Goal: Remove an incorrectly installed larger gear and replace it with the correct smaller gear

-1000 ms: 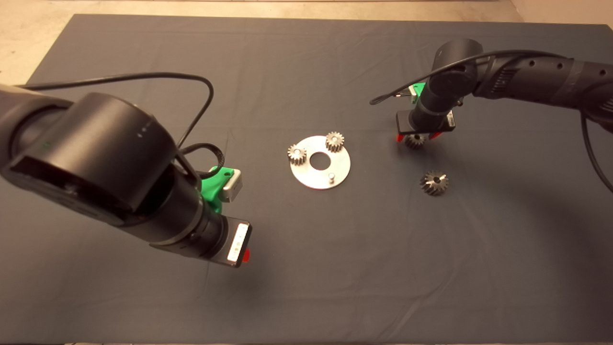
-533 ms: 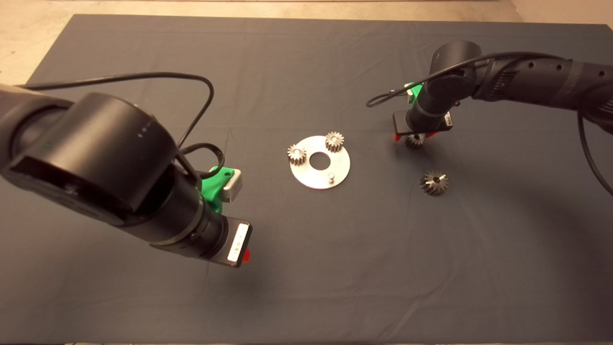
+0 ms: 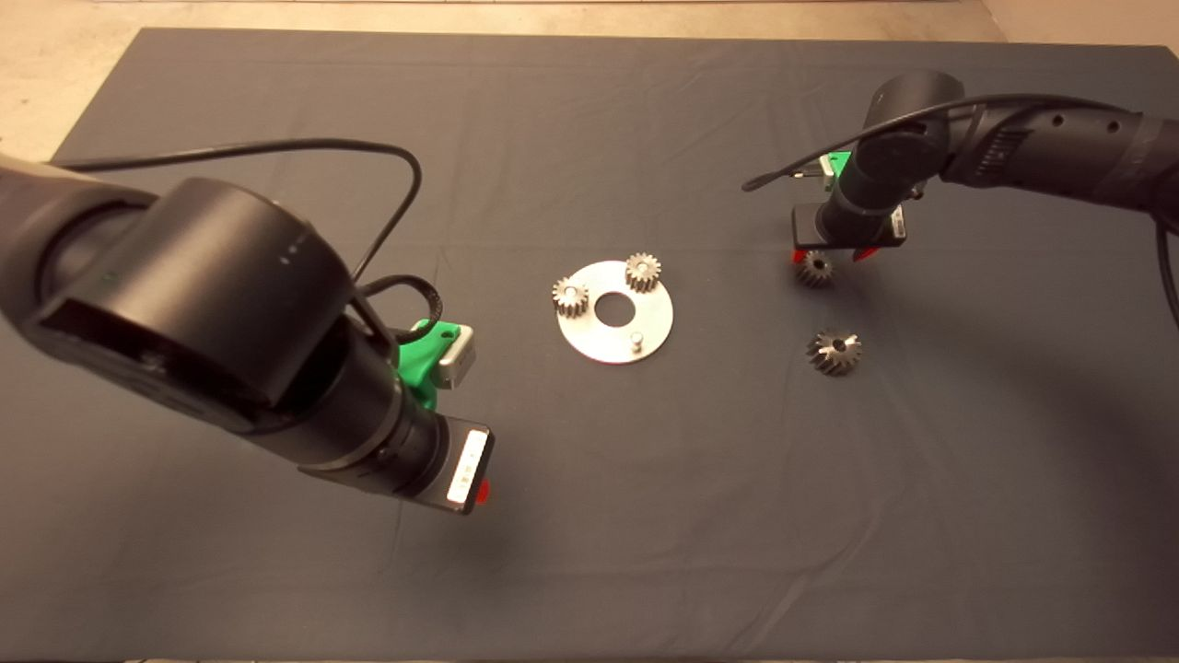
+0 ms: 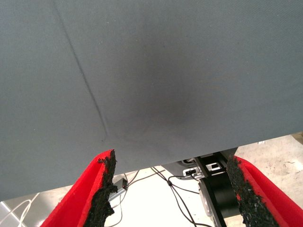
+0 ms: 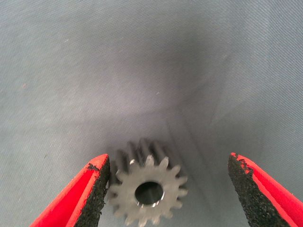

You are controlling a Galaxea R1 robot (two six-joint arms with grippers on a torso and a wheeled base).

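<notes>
Grey steel everywhere on this dark tabletop point(image 3: 589, 138): the round plate point(image 3: 615, 312) carries two small gears point(image 3: 571, 296) and one bare pin point(image 3: 636, 339), so the wrong part looks already pulled. There it is, the larger gear point(image 3: 834, 351), lying on the mat well to the right of the plate. Up beyond it the right gripper point(image 3: 834, 257) hovers over the smaller gear point(image 5: 147, 191), fingers point(image 5: 92, 194) spread wide, one pad right against the teeth, the other well clear, nothing pinched yet. The left gripper point(image 4: 173, 189) waits on the near left side, fingers apart, holding nothing. What's left, by my reading: close on that gear, carry it across, seat it on the free pin.
</notes>
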